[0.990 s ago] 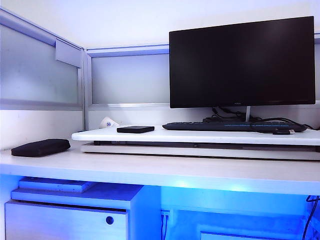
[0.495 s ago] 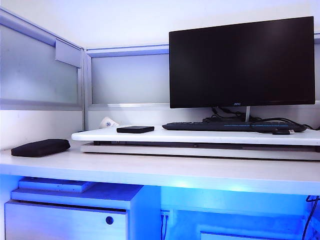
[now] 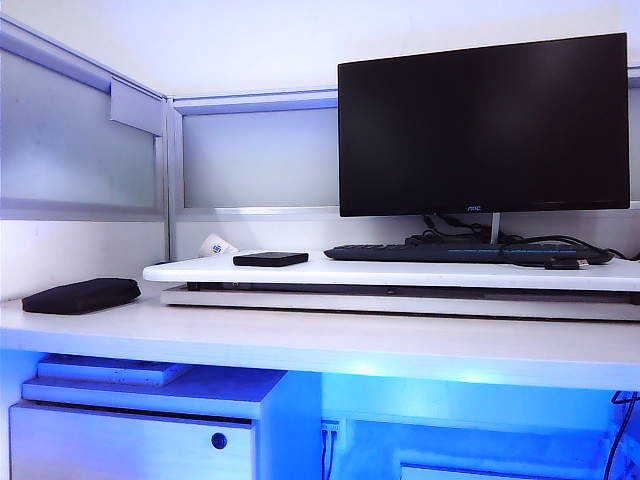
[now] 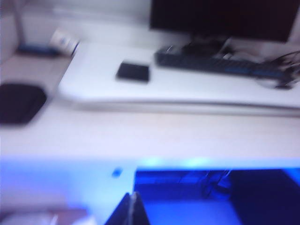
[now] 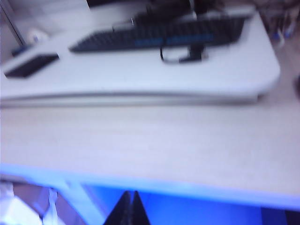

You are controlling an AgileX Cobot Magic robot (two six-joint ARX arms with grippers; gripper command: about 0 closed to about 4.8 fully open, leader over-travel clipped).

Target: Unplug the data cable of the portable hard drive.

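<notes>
Desk riser (image 3: 400,272) holds drive (image 3: 271,259) at 9 o'clock, cable (image 3: 560,243) at 3, apparently unplugged. Left gripper (image 4: 132,210) and right gripper (image 5: 132,208), both pressed together, low before desk: retract clear.

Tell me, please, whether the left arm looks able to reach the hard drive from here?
Probably yes: the hard drive lies alone on the raised shelf, nothing over it. The shut left claw sits low before the desk edge.
</notes>
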